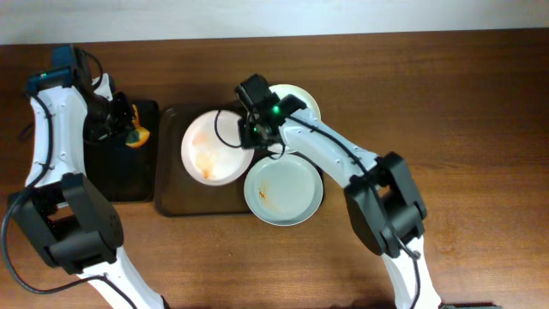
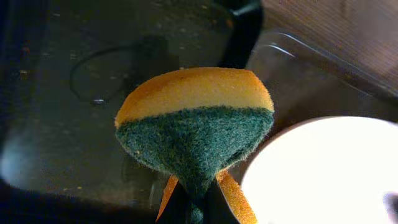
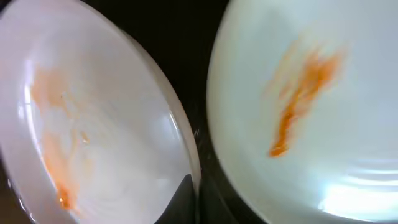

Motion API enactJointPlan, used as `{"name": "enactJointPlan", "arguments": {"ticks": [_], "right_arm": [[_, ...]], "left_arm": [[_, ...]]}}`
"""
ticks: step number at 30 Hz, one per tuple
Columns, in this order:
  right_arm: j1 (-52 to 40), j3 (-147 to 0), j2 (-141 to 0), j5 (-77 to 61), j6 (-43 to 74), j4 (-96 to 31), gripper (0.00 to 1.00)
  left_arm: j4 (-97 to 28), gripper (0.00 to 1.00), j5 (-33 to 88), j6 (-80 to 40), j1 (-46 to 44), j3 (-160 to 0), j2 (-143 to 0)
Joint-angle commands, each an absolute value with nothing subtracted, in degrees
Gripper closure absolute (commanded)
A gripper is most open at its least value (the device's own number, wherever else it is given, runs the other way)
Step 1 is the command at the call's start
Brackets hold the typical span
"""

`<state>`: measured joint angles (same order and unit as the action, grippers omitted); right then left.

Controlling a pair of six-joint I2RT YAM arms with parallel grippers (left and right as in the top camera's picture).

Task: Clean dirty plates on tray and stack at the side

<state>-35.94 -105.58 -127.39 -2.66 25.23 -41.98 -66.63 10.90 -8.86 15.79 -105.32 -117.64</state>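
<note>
A sauce-smeared white plate [image 1: 213,148] is held in the air above the brown tray's left half. The right gripper [image 1: 255,130] is closed with its fingers pinching this plate's right rim. A smeared bluish plate [image 1: 287,194] overhangs the tray's near right corner, and a third plate [image 1: 304,96], largely hidden by the right arm, lies at the far right corner. Just left of the tray, over a black tray [image 1: 116,178], the left gripper [image 2: 193,204] is clamped on a yellow-and-green sponge [image 2: 196,118].
</note>
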Motion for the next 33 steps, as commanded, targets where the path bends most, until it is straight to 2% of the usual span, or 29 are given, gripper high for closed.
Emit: {"name": "enactJointPlan", "arguments": {"ticks": [1,8,12,16,18,24,28,33], "right_arm": [[-40.1,-109.9,-120.8,13.9,19.5,-42.3,0.96],[-51.3,-110.0,-120.0,54.5,15.2,-42.9,0.96],[-54.7,-110.0,-120.0,59.5,15.5,-42.5,0.96],[-54.8,-110.0,-120.1,65.4,21.1,-42.3,0.96],[-54.8,-109.9,-120.4,63.1,24.7,-42.5,0.96],[-51.9,-109.8,-123.4,33.5,43.1,-47.5,0.96],[-46.9,-109.5,-128.0,16.3,45.8,-49.2,0.96],[-44.1,-109.5,-131.8,7.0,45.1,-49.3,0.96]], "left_arm": [[-66.5,0.99,8.5,-9.4,15.9,-105.8,-117.8],[-65.0,0.99,7.4,-9.4,16.0,-105.8,-118.0],[-65.0,0.99,7.4,-9.4,15.9,-105.8,-118.3],[-65.0,0.99,7.4,-9.4,15.9,-105.7,-118.3],[-65.0,0.99,7.4,-9.4,15.9,-105.7,-118.3],[-65.3,0.99,7.7,-9.4,15.9,-105.7,-118.3],[-65.2,0.99,7.7,-9.4,15.9,-105.7,-118.3],[-65.0,0.99,7.7,-9.4,15.9,-105.7,-118.3]]}}
